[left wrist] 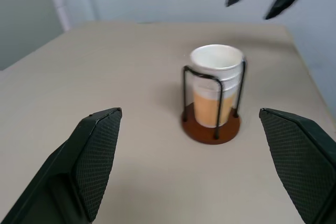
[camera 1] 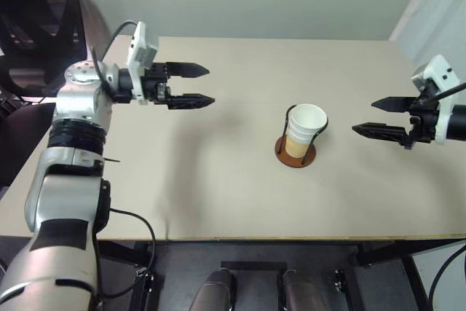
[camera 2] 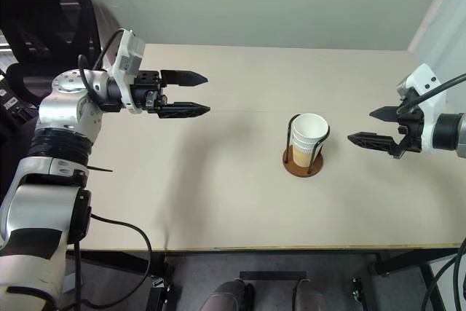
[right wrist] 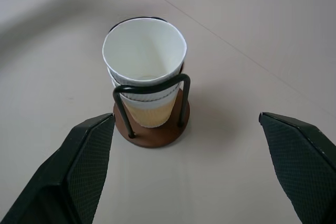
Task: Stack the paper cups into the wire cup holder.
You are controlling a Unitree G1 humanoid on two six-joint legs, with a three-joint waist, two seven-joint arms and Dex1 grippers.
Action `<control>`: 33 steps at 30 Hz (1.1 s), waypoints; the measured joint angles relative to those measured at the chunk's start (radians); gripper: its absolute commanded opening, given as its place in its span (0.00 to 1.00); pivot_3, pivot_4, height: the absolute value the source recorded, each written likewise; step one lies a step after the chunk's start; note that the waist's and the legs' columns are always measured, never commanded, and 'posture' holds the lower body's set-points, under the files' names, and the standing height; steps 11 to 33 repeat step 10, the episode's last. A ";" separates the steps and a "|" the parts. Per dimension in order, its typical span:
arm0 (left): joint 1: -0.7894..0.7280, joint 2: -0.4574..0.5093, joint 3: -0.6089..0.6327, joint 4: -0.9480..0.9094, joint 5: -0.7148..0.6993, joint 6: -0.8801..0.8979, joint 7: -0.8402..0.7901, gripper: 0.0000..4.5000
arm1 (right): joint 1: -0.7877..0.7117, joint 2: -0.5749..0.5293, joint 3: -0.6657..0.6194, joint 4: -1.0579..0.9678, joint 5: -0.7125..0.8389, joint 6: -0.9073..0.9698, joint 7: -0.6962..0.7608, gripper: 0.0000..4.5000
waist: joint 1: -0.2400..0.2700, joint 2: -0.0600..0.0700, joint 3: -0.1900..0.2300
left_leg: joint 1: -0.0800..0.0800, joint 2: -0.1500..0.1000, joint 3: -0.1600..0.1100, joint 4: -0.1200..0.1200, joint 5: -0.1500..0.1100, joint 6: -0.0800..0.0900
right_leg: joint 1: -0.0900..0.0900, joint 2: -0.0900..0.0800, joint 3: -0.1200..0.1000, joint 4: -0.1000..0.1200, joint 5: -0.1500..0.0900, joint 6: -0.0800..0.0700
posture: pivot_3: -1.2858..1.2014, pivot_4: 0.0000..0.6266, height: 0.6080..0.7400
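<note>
Though nested, paper cups (camera 1: 305,127) mid-table (camera 1: 218,194).

Paper cups (right wrist: 144,61) nested upright in wire cup holder (right wrist: 152,129)

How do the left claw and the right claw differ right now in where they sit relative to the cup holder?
The left claw hangs to the robot's left of the wire cup holder, well away from it; the right claw is on the opposite side and nearer. The left claw points toward the robot's right, the right claw toward its left, so they face each other across the paper cups. Both are open and empty, clear of the table.
</note>
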 measured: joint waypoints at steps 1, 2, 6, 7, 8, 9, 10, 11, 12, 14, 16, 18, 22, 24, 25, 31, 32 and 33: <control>-0.001 0.004 0.013 0.008 0.013 0.000 0.002 1.00 | 0.006 0.000 0.002 -0.003 0.009 -0.002 -0.006 0.99 | 0.000 0.000 0.000 | 0.000 0.000 0.000 0.000 0.000 0.000 | 0.000 0.000 0.000 0.000 0.000 0.000 | 0.52 0.24 1.00; -0.001 0.010 0.020 0.011 0.019 0.000 0.005 1.00 | 0.009 0.000 0.004 -0.007 0.012 -0.003 -0.012 0.99 | 0.000 0.000 0.000 | 0.000 0.000 0.000 0.000 0.000 0.000 | 0.000 0.000 0.000 0.000 0.000 0.000 | 0.52 0.24 1.00; 0.000 0.024 0.053 0.011 0.053 0.003 0.012 1.00 | 0.033 -0.005 0.012 -0.022 0.031 -0.026 -0.026 0.99 | 0.004 0.000 0.000 | -0.001 0.000 0.000 0.000 0.000 0.001 | 0.000 0.000 -0.001 -0.001 0.000 0.000 | 0.52 0.24 1.00; 0.003 0.028 0.056 0.008 0.058 0.006 0.011 1.00 | 0.035 -0.006 0.013 -0.024 0.038 -0.027 -0.035 0.99 | 0.004 0.000 0.000 | -0.001 0.000 0.000 0.000 0.000 0.001 | 0.000 0.000 0.000 -0.001 0.000 0.000 | 0.52 0.24 1.00; 0.003 0.028 0.057 0.008 0.060 0.007 0.011 1.00 | 0.036 -0.006 0.013 -0.025 0.042 -0.027 -0.037 0.99 | 0.004 0.000 0.000 | -0.001 0.000 0.000 0.000 0.000 0.001 | 0.000 0.000 0.000 -0.001 0.000 0.000 | 0.52 0.24 1.00; 0.004 0.028 0.058 0.007 0.073 0.007 0.013 1.00 | 0.036 -0.005 0.013 -0.029 0.051 -0.027 -0.044 0.99 | 0.004 0.000 0.000 | -0.001 0.000 0.000 0.000 0.000 0.001 | 0.000 0.000 0.000 -0.001 0.000 0.000 | 0.52 0.24 1.00; 0.003 0.028 0.058 0.009 0.085 0.007 0.018 1.00 | 0.036 -0.005 0.013 -0.035 0.057 -0.027 -0.050 0.99 | 0.004 0.000 0.000 | -0.001 0.000 0.000 0.000 0.000 0.001 | 0.000 0.000 0.000 -0.001 0.000 0.001 | 0.52 0.24 1.00; 0.003 0.028 0.058 0.009 0.085 0.007 0.018 1.00 | 0.036 -0.005 0.013 -0.035 0.057 -0.027 -0.050 0.99 | 0.004 0.000 0.000 | -0.001 0.000 0.000 0.000 0.000 0.001 | 0.000 0.000 0.000 -0.001 0.000 0.001 | 0.52 0.24 1.00; 0.003 0.028 0.058 0.009 0.085 0.007 0.018 1.00 | 0.036 -0.005 0.013 -0.035 0.057 -0.027 -0.050 0.99 | 0.004 0.000 0.000 | -0.001 0.000 0.000 0.000 0.000 0.001 | 0.000 0.000 0.000 -0.001 0.000 0.001 | 0.52 0.24 1.00; 0.003 0.028 0.058 0.009 0.085 0.007 0.018 1.00 | 0.036 -0.005 0.013 -0.035 0.057 -0.027 -0.050 0.99 | 0.004 0.000 0.000 | -0.001 0.000 0.000 0.000 0.000 0.001 | 0.000 0.000 0.000 -0.001 0.000 0.001 | 0.52 0.24 1.00; 0.003 0.028 0.058 0.009 0.085 0.007 0.018 1.00 | 0.036 -0.005 0.013 -0.035 0.057 -0.027 -0.050 0.99 | 0.004 0.000 0.000 | -0.001 0.000 0.000 0.000 0.000 0.001 | 0.000 0.000 0.000 -0.001 0.000 0.001 | 0.52 0.24 1.00; 0.003 0.028 0.058 0.009 0.085 0.007 0.018 1.00 | 0.036 -0.005 0.013 -0.035 0.057 -0.027 -0.050 0.99 | 0.004 0.000 0.000 | -0.001 0.000 0.000 0.000 0.000 0.001 | 0.000 0.000 0.000 -0.001 0.000 0.001 | 0.52 0.24 1.00; 0.003 0.028 0.058 0.009 0.085 0.007 0.018 1.00 | 0.036 -0.005 0.013 -0.035 0.057 -0.027 -0.050 0.99 | 0.004 0.000 0.000 | -0.001 0.000 0.000 0.000 0.000 0.001 | 0.000 0.000 0.000 -0.001 0.000 0.001 | 0.52 0.24 1.00; 0.003 0.028 0.058 0.009 0.085 0.007 0.018 1.00 | 0.036 -0.005 0.013 -0.035 0.057 -0.027 -0.050 0.99 | 0.004 0.000 0.000 | -0.001 0.000 0.000 0.000 0.000 0.001 | 0.000 0.000 0.000 -0.001 0.000 0.001 | 0.52 0.24 1.00; 0.003 0.028 0.058 0.009 0.085 0.007 0.018 1.00 | 0.036 -0.005 0.013 -0.035 0.057 -0.027 -0.050 0.99 | 0.004 0.000 0.000 | -0.001 0.000 0.000 0.000 0.000 0.001 | 0.000 0.000 0.000 -0.001 0.000 0.001 | 0.52 0.24 1.00; 0.003 0.028 0.058 0.009 0.085 0.007 0.018 1.00 | 0.036 -0.005 0.013 -0.035 0.057 -0.027 -0.050 0.99 | 0.004 0.000 0.000 | -0.001 0.000 0.000 0.000 0.000 0.001 | 0.000 0.000 0.000 -0.001 0.000 0.001 | 0.52 0.24 1.00; 0.003 0.028 0.058 0.009 0.085 0.007 0.018 1.00 | 0.036 -0.005 0.013 -0.035 0.057 -0.027 -0.050 0.99 | 0.004 0.000 0.000 | -0.001 0.000 0.000 0.000 0.000 0.001 | 0.000 0.000 0.000 -0.001 0.000 0.001 | 0.52 0.24 1.00; 0.003 0.028 0.058 0.009 0.085 0.007 0.018 1.00 | 0.036 -0.005 0.013 -0.035 0.057 -0.027 -0.050 0.99 | 0.004 0.000 0.000 | -0.001 0.000 0.000 0.000 0.000 0.001 | 0.000 0.000 0.000 -0.001 0.000 0.001 | 0.52 0.24 1.00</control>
